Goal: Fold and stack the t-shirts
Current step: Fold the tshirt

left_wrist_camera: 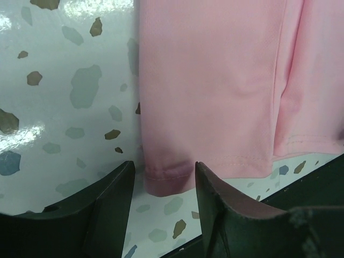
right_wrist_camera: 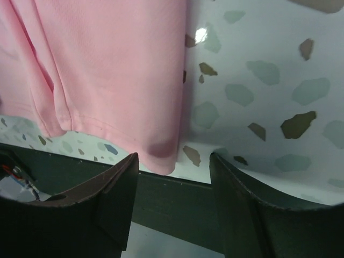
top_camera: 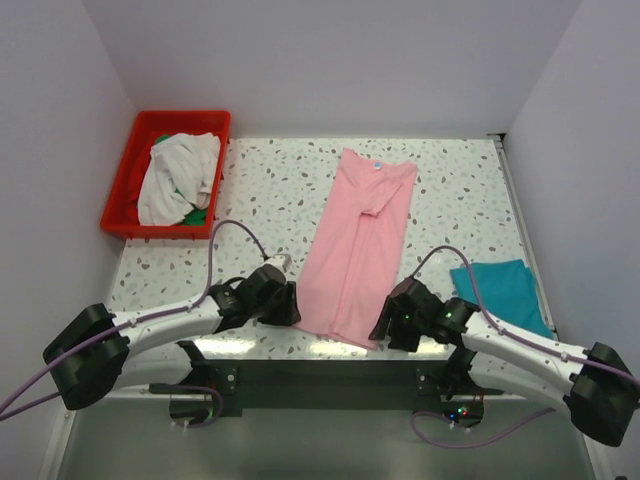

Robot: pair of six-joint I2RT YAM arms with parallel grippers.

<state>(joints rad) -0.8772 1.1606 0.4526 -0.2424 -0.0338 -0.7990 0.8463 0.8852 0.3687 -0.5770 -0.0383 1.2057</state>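
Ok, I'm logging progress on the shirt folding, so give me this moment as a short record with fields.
pink t-shirt: folded lengthwise into a long strip, middle of the table, hem at the near edge
teal t-shirt: folded, at the table's right side
red crate: far left, holds off-white t-shirt over green t-shirt
left tool: open, at the hem's left corner
right tool: open, at the hem's right corner
stack: not yet begun

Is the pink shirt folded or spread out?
Partly folded: the light pink cloth t-shirt lies as a long narrow strip, sides turned inward.
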